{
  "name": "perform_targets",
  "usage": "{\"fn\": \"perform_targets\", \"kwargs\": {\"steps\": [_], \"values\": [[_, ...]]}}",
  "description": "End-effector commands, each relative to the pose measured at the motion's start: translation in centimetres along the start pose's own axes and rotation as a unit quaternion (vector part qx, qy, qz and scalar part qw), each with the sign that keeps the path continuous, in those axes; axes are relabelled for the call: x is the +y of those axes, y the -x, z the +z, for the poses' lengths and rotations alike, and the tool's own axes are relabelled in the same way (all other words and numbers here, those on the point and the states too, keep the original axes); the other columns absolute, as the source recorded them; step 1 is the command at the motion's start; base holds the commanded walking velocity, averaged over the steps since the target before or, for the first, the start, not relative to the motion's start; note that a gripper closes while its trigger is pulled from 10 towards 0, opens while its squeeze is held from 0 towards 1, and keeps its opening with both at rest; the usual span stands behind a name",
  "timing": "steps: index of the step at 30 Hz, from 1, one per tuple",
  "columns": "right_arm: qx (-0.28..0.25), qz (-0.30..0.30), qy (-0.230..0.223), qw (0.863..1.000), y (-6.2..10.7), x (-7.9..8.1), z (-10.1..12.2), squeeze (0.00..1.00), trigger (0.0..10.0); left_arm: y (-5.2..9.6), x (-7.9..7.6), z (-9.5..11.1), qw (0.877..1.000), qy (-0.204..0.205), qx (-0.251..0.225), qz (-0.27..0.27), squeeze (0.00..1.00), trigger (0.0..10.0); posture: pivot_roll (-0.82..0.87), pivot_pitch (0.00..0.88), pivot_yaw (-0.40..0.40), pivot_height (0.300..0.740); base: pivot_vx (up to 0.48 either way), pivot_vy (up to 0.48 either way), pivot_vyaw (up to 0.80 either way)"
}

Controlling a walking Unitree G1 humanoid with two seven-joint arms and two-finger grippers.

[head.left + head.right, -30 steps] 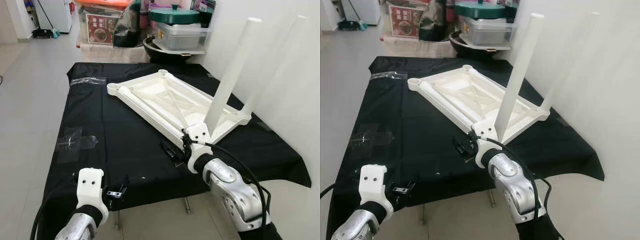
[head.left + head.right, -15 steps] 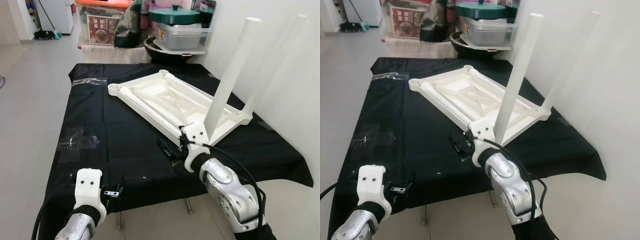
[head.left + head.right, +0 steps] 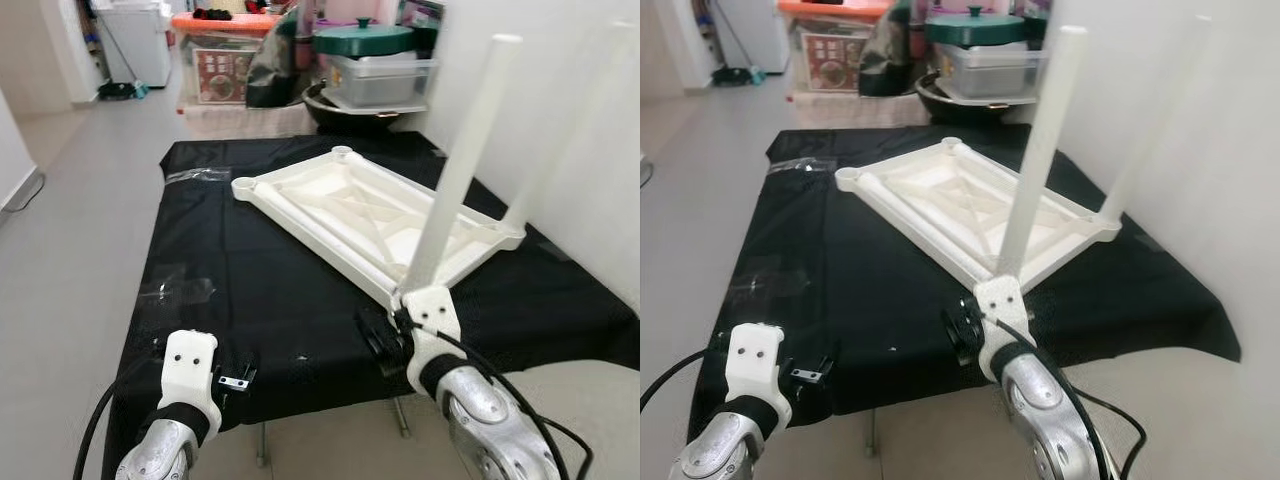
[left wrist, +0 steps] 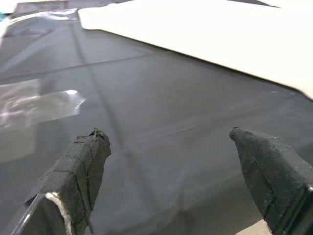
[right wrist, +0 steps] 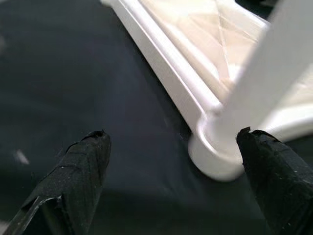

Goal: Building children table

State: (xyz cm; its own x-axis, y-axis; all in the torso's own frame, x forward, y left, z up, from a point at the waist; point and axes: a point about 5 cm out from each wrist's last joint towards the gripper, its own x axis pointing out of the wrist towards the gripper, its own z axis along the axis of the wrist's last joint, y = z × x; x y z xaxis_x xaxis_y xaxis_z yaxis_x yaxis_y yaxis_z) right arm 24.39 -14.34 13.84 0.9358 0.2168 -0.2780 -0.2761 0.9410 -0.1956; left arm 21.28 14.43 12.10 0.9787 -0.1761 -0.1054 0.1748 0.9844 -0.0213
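Observation:
A white children's tabletop lies upside down on a black cloth. Two white legs stand in its near and right corners: the near leg and a far leg by the wall. A third white leg lies flat inside the tabletop along its left rail. My right gripper is open, low over the cloth just in front of the near corner with the standing leg. My left gripper is open at the cloth's front left edge, with nothing between its fingers.
A white wall runs along the right, close to the far leg. Clear tape patches sit on the cloth at left. Behind the cloth stand a green-lidded pot on a plastic box, a dark wok and a red-labelled box. Open floor lies left.
The camera has shifted, so the scene sits further right and closer. My right gripper has shifted a little and dropped slightly, still close to the near corner. The left gripper stays low at front left.

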Motion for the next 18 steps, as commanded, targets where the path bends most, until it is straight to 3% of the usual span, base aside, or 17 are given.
{"fn": "perform_targets", "kwargs": {"steps": [1, 9, 13, 18], "values": [[0.010, 0.014, 0.015, 1.000, 0.8, 0.3, -0.2, 0.00, 10.0, -0.1, 0.1, -0.4, 1.000, -0.014, 0.007, -0.001, 0.00, 10.0, -0.02, 0.000, -0.052, 0.740, 0.000, 0.000, 0.00], [0.027, -0.025, 0.016, 0.999, 1.3, -0.8, -0.7, 0.00, 10.0, -0.1, 0.0, -0.3, 1.000, -0.019, 0.000, -0.003, 0.00, 10.0, 0.00, 0.000, -0.062, 0.740, 0.000, 0.000, 0.00], [-0.013, 0.001, 0.009, 1.000, 0.5, 0.5, 0.4, 0.00, 10.0, -0.1, 0.1, -0.3, 1.000, -0.026, -0.004, -0.001, 0.00, 10.0, 0.03, 0.000, -0.078, 0.740, 0.000, 0.000, 0.00], [-0.016, 0.013, 0.012, 1.000, 0.5, 0.5, 0.4, 0.00, 10.0, -0.1, 0.2, -0.3, 1.000, -0.028, -0.007, 0.000, 0.00, 10.0, 0.03, 0.000, -0.081, 0.740, 0.000, 0.000, 0.00]]}}
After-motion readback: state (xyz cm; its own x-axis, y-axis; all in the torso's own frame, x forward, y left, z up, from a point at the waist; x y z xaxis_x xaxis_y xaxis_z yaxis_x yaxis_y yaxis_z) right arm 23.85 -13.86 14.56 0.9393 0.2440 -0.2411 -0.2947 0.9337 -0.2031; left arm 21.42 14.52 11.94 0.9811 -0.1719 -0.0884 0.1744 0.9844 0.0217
